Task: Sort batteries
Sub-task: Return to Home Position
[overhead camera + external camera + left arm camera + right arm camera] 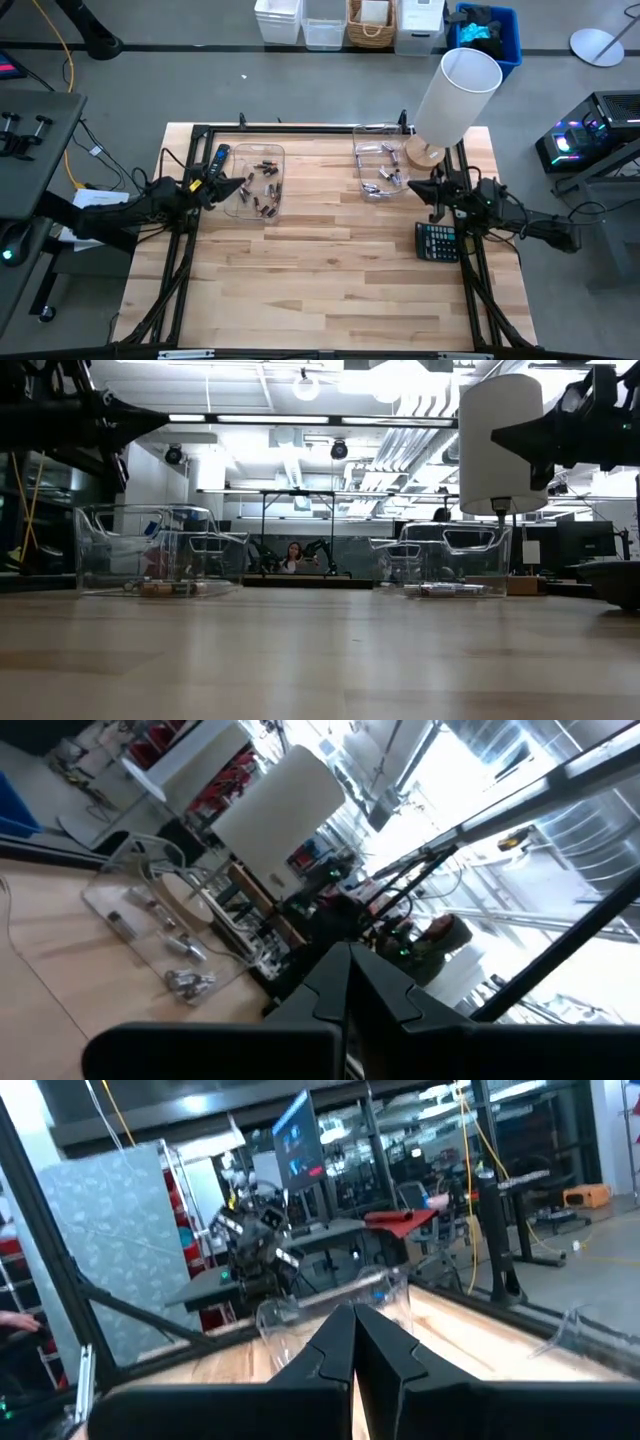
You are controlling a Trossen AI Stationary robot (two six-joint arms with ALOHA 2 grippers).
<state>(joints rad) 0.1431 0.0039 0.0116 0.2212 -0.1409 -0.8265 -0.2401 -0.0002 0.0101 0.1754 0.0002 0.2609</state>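
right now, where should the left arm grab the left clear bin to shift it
Probably the left-wall rim of the left transparent bin, nearer half, from straight above: walls are thin and upright, the remote sits at the far corner, and the shut left end effector hovers right there.

Readable text: none. The calculator (437, 242) keys and the remote (219, 160) are showing no legible marks.

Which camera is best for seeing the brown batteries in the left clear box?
The high view: it looks straight down into the left bin, so the brown batteries show spread out. The low view shows only a few, side-on through the bin's wall. Neither wrist view shows them clearly.
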